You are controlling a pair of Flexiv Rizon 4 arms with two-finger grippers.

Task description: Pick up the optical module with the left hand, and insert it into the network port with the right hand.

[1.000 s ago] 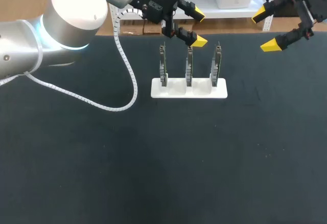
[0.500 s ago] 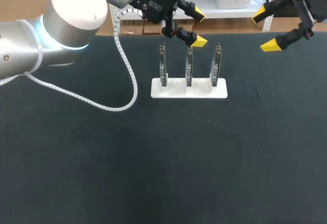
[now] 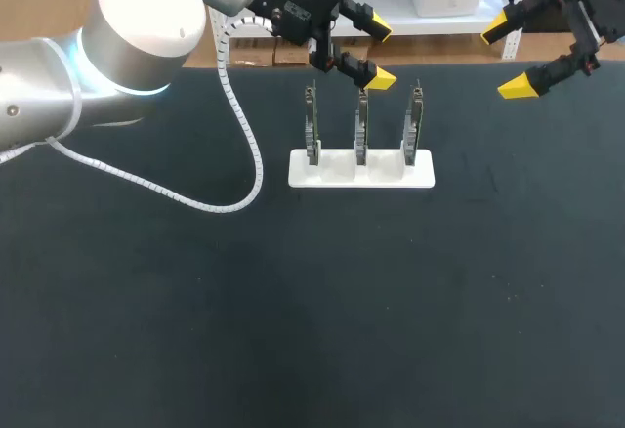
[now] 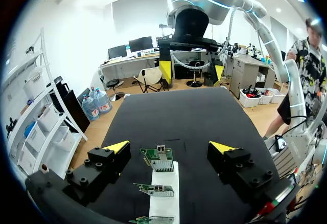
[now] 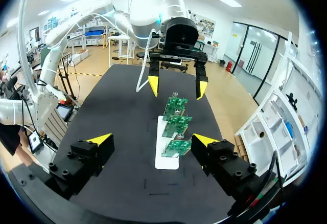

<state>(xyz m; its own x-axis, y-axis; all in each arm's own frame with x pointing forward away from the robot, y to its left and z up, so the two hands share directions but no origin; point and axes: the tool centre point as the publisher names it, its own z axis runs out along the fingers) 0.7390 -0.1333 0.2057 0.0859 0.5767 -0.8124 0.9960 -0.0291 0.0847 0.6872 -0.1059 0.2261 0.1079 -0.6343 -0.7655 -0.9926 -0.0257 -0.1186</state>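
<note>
Standing on edge in a white holder [image 3: 337, 176]: three green circuit boards [image 3: 361, 127], set in a row, upright and apart from one another. The holder rests on the black table [image 3: 293, 301], at 12 o'clock from the table's middle.

- Board detail, left wrist view: the board furthest ahead carries a silver metal cage [image 4: 162, 150] at its upper edge. Whether this cage is the network port or the optical module cannot be told.
- Left gripper [image 3: 378, 53]: at 12 o'clock from the holder, over the row near the middle board. Jaws are spread wide and hold nothing. One yellow tip shows just beside the top of the middle board, and contact cannot be told from the head view. In its own wrist view the row of boards runs between and below the fingers.
- Right gripper [image 3: 506, 56]: at 2 o'clock from the holder, well apart from the boards, by the table's far edge. Jaws are spread wide and hold nothing. In its own wrist view the holder lies ahead, between the two fingers' lines, with the left gripper beyond it.
</note>
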